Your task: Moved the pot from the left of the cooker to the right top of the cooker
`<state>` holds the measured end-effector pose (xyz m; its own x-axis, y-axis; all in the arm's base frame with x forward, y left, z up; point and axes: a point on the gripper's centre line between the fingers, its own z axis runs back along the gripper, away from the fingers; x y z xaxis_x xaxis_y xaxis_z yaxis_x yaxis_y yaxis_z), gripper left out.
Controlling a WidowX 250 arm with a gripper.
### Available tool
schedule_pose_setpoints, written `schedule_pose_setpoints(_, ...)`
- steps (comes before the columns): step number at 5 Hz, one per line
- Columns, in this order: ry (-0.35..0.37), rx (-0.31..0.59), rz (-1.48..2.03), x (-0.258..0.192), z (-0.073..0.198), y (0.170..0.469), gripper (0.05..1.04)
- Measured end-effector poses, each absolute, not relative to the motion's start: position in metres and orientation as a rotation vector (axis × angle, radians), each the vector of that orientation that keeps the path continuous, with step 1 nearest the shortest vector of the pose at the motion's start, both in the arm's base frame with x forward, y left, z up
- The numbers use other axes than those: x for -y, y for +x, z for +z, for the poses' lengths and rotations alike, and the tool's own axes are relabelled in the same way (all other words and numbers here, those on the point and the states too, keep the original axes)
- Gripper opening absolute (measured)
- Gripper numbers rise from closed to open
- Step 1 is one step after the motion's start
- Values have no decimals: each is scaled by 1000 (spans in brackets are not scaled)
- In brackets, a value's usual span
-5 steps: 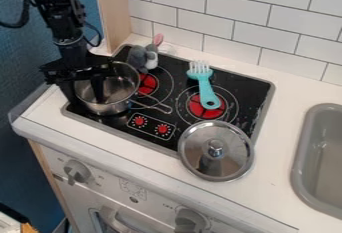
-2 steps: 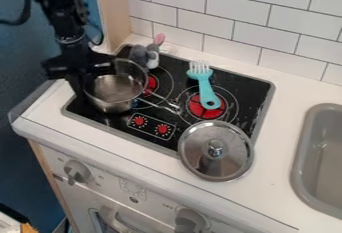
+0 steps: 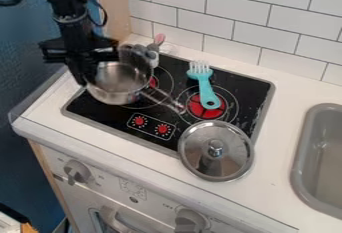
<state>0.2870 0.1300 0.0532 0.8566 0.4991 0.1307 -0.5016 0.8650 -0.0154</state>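
Black two-finger gripper [image 3: 86, 78]: you have it clenched on the rim of the shiny metal pot [image 3: 115, 97], at the pot's left side in your view. You will note the pot over the left part of the black cooktop [image 3: 97, 114], tilted, its handle pointing toward the right-hand red burner. Behind it sits a grey plush toy with a pink ear [image 3: 159, 39]. Lying across that burner is a turquoise fork [image 3: 209, 95]; nearer you, a round silver lid [image 3: 198, 151] overlaps the cooktop's front edge. Grey sink [image 3: 300, 149] at far right.
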Motion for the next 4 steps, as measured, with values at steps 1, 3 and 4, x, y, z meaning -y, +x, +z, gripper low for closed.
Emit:
schedule_pose_setpoints(1, -71, 131, 410, -112, 66, 300, 77)
schedule_pose_setpoints(3, -153, 156, 252, -35, 80, 329, 78)
schedule_pose_setpoints(4, -154, 183, 169, 5, 90, 341, 77)
